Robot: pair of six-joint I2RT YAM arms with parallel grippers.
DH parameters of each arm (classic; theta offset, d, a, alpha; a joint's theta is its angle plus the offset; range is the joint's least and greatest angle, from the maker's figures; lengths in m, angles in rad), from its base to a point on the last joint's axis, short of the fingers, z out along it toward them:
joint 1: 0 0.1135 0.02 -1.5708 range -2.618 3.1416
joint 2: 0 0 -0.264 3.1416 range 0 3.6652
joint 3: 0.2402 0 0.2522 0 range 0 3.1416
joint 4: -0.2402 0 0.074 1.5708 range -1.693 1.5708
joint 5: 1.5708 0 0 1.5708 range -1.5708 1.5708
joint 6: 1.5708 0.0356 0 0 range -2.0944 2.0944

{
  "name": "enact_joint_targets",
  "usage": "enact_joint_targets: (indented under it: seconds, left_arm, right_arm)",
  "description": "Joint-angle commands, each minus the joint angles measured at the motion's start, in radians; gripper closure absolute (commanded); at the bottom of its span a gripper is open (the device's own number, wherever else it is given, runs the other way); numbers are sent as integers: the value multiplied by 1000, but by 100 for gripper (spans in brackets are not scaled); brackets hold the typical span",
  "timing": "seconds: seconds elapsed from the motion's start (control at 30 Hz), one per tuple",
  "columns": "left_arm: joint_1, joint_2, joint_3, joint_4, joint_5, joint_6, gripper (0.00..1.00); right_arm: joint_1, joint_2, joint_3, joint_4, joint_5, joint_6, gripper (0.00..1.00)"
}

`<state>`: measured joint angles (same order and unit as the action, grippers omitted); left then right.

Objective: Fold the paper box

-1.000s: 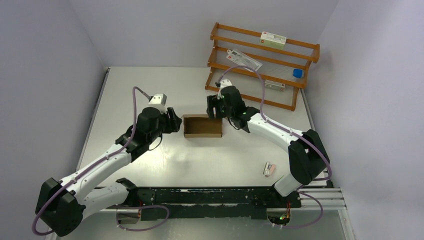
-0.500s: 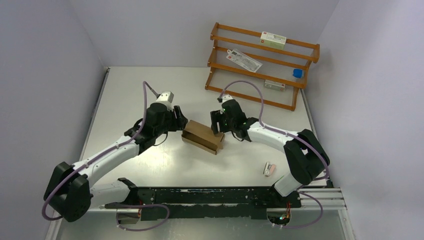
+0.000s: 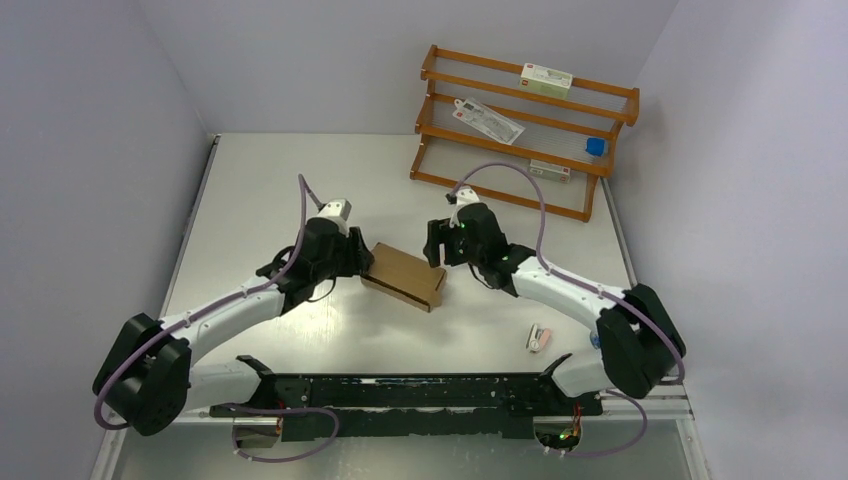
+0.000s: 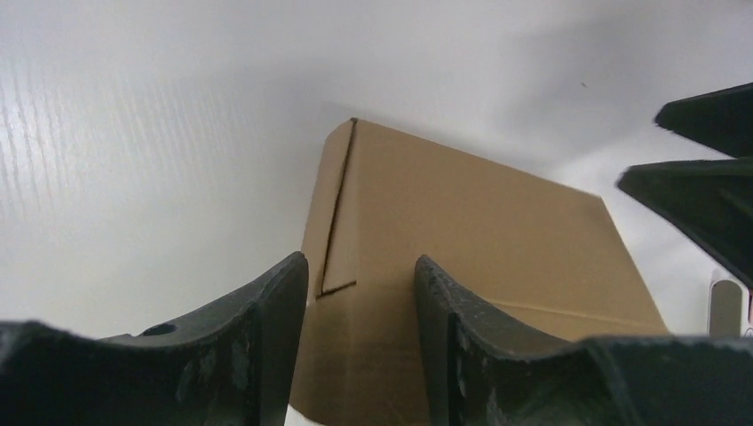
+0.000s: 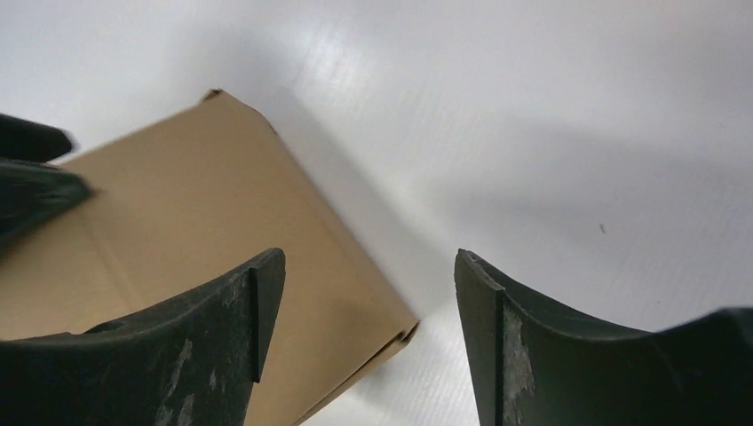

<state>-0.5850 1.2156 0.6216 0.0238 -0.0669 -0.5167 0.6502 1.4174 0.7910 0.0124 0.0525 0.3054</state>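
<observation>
Jaws on both arms stand open and empty, with the paper box (image 3: 405, 277) on the worktop (image 3: 260, 180) between them, long axis left-to-right with the right end skewed near; left jaws face its left end closest, right jaws hang just far of its right corner.

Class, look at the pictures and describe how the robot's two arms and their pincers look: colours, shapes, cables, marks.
The left arm and right arm have smooth white links between bulky black joints. A purple cable loops along each. The left pincer and right pincer each have two curved black fingers; the right ones show pale scuffs.
</observation>
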Motion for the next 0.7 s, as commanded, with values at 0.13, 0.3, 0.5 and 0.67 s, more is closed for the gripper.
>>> enact_joint_targets:
  seconds: [0.13, 0.3, 0.5, 0.67]
  left_arm:
    - [7, -45, -98, 55, -31, -10, 48]
    - [7, -58, -172, 92, -26, -31, 48]
    - [5, -91, -240, 116, -12, -68, 46]
    - [6, -138, -242, 97, -22, -78, 45]
  right_arm:
    - [117, -84, 16, 68, -133, -48, 27]
    - [198, -47, -10, 72, -118, -83, 28]
    - [292, 13, -70, 85, -6, -96, 29]
    - [345, 15, -163, 168, 100, -54, 29]
